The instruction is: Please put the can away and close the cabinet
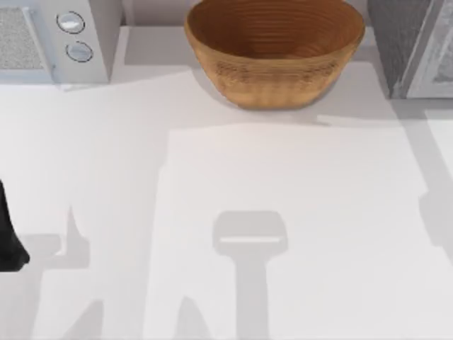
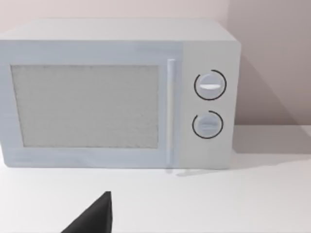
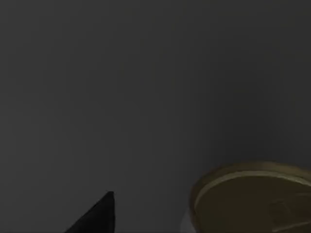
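Note:
The can (image 3: pixel 252 199) shows its dull gold flat top and a sliver of white side in the dim right wrist view, against a plain dark grey surface. A black tip of my right gripper (image 3: pixel 95 218) sits close beside the can; I cannot tell whether it touches it. The cabinet (image 1: pixel 410 46) stands at the table's back right, with its grey inside exposed and its white door (image 1: pixel 437 57) swung open. My left arm (image 1: pixel 8 237) is parked at the table's left edge, and a black tip of my left gripper (image 2: pixel 92 218) faces the microwave.
A white microwave (image 1: pixel 49 39) with two round dials (image 2: pixel 210 104) stands at the back left with its door shut. A large woven bowl (image 1: pixel 274 49) sits at the back centre, between microwave and cabinet. The white tabletop (image 1: pixel 283 212) stretches across the front.

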